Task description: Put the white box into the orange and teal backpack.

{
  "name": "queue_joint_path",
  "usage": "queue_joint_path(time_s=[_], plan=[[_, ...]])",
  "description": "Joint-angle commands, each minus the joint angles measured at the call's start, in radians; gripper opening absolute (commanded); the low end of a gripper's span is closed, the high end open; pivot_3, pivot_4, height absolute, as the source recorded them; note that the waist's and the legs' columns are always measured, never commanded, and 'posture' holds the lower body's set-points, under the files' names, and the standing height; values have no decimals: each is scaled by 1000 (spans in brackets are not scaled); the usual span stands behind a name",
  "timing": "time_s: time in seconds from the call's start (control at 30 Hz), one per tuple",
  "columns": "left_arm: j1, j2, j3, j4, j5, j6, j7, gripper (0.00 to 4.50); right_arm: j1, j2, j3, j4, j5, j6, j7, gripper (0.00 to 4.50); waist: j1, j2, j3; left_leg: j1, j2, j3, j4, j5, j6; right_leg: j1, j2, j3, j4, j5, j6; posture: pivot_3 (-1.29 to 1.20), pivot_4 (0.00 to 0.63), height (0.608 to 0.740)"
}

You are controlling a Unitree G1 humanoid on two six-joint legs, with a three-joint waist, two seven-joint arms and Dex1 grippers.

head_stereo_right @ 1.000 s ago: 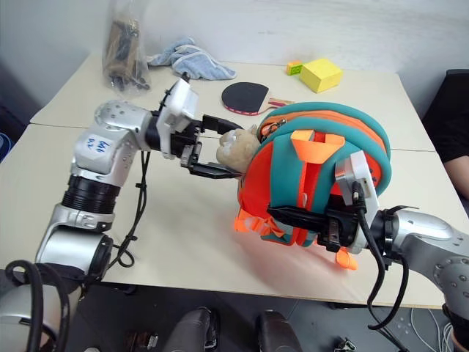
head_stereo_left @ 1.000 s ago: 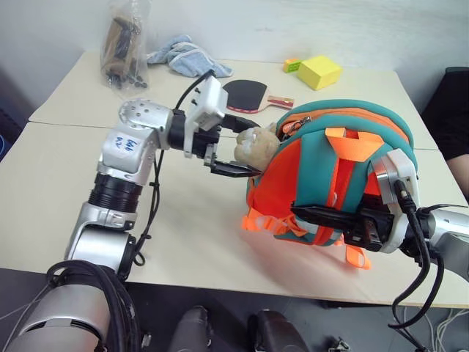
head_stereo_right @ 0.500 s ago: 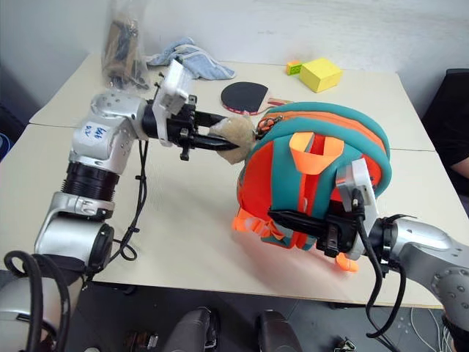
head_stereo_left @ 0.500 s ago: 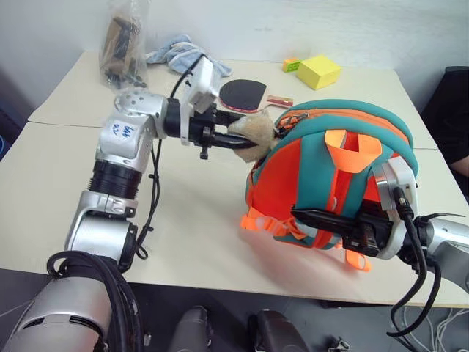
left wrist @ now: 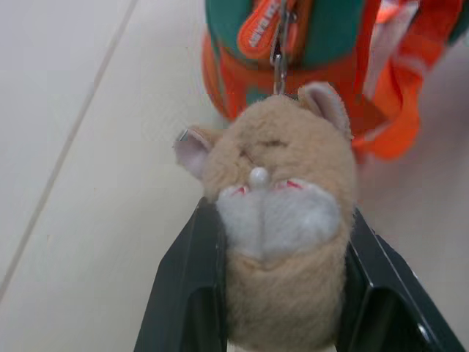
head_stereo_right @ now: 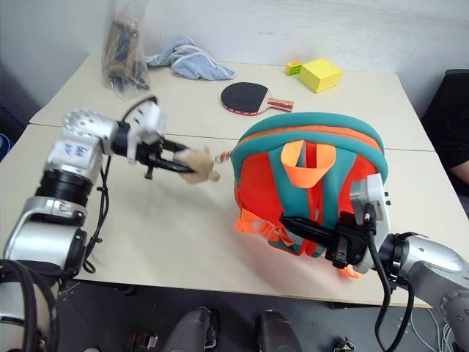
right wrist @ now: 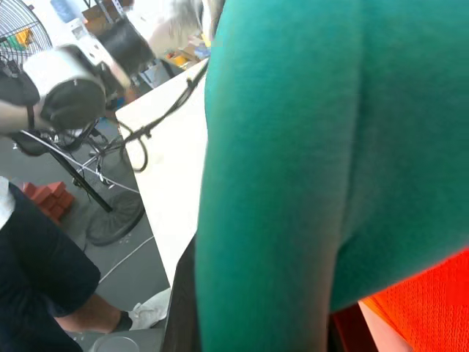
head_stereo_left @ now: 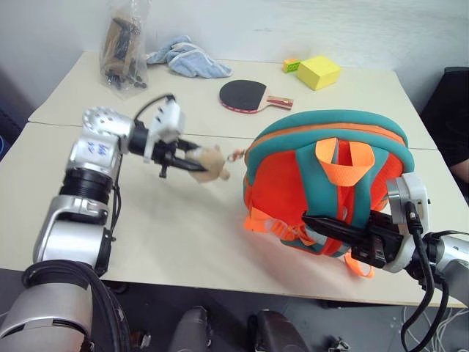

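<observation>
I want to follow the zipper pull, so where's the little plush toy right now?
The plush toy is clamped in the left gripper, above the table, left of the backpack and tethered to it.

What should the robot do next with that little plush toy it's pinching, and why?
Probably keep pulling the plush toy away from the orange and teal backpack: the left gripper clamps it, its chain runs to the zipper pull, and the right gripper steadies the backpack.

- My head stereo pair looked fwd/down over the table (head_stereo_left: 183, 242); both eyes shared the same scene.
- L wrist cam sat close on plush toy (left wrist: 282, 220).
- R wrist cam pressed vs backpack (right wrist: 293, 147).
</observation>
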Motion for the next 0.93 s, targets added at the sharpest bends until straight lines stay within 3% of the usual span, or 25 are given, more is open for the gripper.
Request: queue_joint_path(time_s=[0.03,0.17,0.3,0.4,0.47,0.67,0.77,0.83,0.93], plan=[[46,-69,-60,36,102,-113,106,1316,-3,-5,-44,-9,-4,-29,8,0,1,0,0,0,0,0,0,0,0,0,0,0,0,0,0,0,150,740],[84,-173,-62,64,117,-136,204,1316,-27,4,-24,-9,-74,-54,-4,0,2,0,0,-1,0,0,1,0,0,0,0,0,0,0,0,0,150,740],[135,-173,-21,-32,45,-29,149,1316,-44,12,16,14,-213,-73,-54,0,1,0,0,0,0,0,1,0,0,0,0,0,1,0,0,0,150,740],[163,-127,17,-107,-17,103,88,2121,-5,9,-9,21,-219,-59,-41,882,0,0,0,0,0,0,0,0,0,-1,0,0,2,0,0,0,150,740],[197,-36,65,-175,-72,204,27,2762,97,-18,-129,9,-220,-52,31,1560,0,0,0,0,0,0,0,0,0,-1,0,0,2,0,0,0,150,740],[250,230,212,-389,-293,586,-127,4500,435,-88,-648,121,-169,46,390,3549,-2,1,0,0,0,0,-3,1,-1,0,2,0,0,0,-1,0,150,740],[254,346,284,-424,-365,692,-143,4500,516,-128,-862,272,-166,97,526,4483,-1,1,0,3,0,-1,-3,-1,1,4,1,0,-5,0,-1,0,150,740],[250,387,322,-430,-406,738,-125,4500,526,-151,-928,358,-169,120,559,4483,-2,1,0,5,0,-1,-4,-3,4,6,0,0,-7,0,-1,0,150,740],[266,394,353,-467,-444,749,-89,4500,508,-159,-920,404,-192,117,572,4483,-2,0,0,19,-1,-1,-13,-3,5,20,0,0,-16,0,-1,0,150,740]])
